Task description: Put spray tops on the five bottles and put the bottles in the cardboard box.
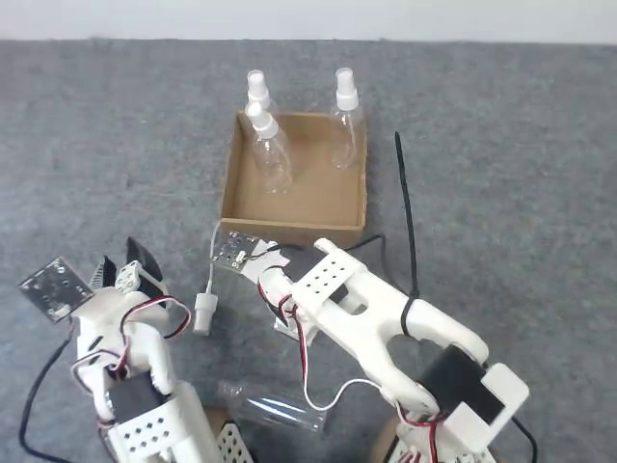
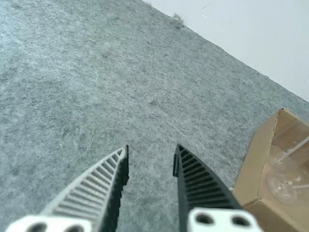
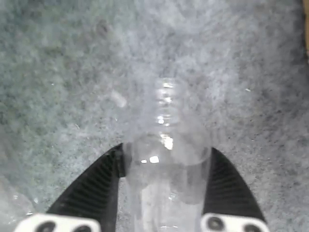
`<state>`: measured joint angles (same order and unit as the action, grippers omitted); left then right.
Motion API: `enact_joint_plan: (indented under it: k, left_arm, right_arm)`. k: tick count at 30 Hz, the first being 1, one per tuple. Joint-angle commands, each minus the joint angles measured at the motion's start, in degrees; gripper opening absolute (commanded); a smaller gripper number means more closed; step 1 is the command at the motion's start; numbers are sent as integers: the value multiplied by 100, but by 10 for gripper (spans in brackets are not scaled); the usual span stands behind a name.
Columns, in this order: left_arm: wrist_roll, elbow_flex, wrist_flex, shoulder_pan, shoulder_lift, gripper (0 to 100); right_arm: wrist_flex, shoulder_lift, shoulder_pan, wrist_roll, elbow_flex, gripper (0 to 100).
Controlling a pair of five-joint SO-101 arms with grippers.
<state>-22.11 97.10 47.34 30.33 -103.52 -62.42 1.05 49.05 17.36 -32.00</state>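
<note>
the right gripper (image 3: 166, 157) is closing on an uncapped bottle (image 3: 165, 121) around its shoulder, neck sticking out over the carpet (image 3: 58, 72), probably so the threads are free for a top. the left gripper (image 2: 150, 155) is hanging open and empty, near the loose spray top (image 1: 203, 311) it likely needs to pick up. 3 capped bottles (image 1: 272, 152) are standing at the back of the box (image 1: 294, 214). 1 bare bottle (image 1: 275, 407) is lying between the arm bases.
</note>
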Motion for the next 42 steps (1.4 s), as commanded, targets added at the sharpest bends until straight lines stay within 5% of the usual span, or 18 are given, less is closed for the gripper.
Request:
enact_joint_plan:
  k: [1,7,14,20,28,35,42]
  left_arm:
    - [35,-57,-149,26,-79,148]
    - [35,-57,-176,9,-79,148]
    - [35,-57,26,-536,-70,147]
    - [35,-57,299,-914,-70,145]
    - [35,-57,782,-1626,-70,145]
    - [35,-92,923,-1732,-79,145]
    - [141,-593,1222,-2611,-79,103]
  right_arm:
    - [-145,-743,-22,-88,343,79]
    - [-708,-1675,-286,-167,343,73]
    - [-1077,-2501,-637,-1081,334,70]
    - [-1138,-3187,-1464,-1125,334,69]
    - [-286,-3873,-2747,-1134,-316,69]
    - [-66,-4497,-3187,-1134,-633,69]
    - [-66,-4971,-3811,-1468,-659,69]
